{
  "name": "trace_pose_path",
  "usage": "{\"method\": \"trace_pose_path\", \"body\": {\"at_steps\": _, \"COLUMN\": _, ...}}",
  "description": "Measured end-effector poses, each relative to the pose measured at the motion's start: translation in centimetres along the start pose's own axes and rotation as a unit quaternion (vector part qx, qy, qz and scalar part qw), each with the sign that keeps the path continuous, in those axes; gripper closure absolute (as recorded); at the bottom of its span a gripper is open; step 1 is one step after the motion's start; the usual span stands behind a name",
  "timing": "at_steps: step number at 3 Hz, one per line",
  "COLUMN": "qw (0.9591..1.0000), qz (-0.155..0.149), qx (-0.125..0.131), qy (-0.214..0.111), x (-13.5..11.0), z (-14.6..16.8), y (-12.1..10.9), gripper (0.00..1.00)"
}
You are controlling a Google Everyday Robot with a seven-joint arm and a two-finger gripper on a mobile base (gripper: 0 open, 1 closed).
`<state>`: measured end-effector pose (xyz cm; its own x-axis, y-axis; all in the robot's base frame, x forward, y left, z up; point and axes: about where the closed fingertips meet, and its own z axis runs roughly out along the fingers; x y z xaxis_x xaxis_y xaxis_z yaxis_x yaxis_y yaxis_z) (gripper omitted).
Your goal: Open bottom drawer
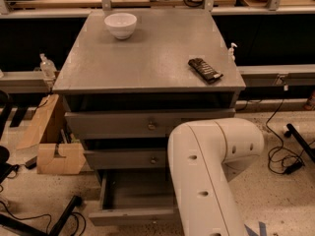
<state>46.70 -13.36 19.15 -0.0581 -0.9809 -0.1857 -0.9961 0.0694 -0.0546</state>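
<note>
The bottom drawer (pixel 132 215) of the grey cabinet stands pulled out toward me. Its shallow grey tray (pixel 138 191) shows and looks empty. Its front panel runs along the lower edge of the view, and its small knob shows. The middle drawer (pixel 125 159) and the top drawer (pixel 147 124) above it sit further in, each with a small round knob. My white arm (pixel 206 171) bends down in front of the cabinet's right side and covers the right part of the bottom drawer. My gripper is out of view, behind the arm.
A white bowl (pixel 120 24) and a dark flat packet (pixel 204 69) lie on the cabinet top (pixel 147 58). A cardboard box (pixel 54 151) stands on the floor at the left. Black cables (pixel 283 156) lie at the right, and a black bar (pixel 61 220) lies at the lower left.
</note>
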Motion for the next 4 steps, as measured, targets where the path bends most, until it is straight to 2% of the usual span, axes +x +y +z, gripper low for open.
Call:
{"method": "trace_pose_path", "body": {"at_steps": 1, "qw": 1.0, "qz": 0.0, "qx": -0.003, "qy": -0.001, "x": 0.0, "z": 0.0, "y": 0.5, "gripper": 1.0}}
{"method": "trace_pose_path", "body": {"at_steps": 3, "qw": 0.9996, "qz": -0.003, "qx": -0.027, "qy": -0.004, "x": 0.3, "z": -0.5, "y": 4.2, "gripper": 1.0}}
{"method": "trace_pose_path", "body": {"at_steps": 4, "qw": 0.9996, "qz": -0.003, "qx": -0.027, "qy": -0.004, "x": 0.3, "z": -0.5, "y": 4.1, "gripper": 1.0}}
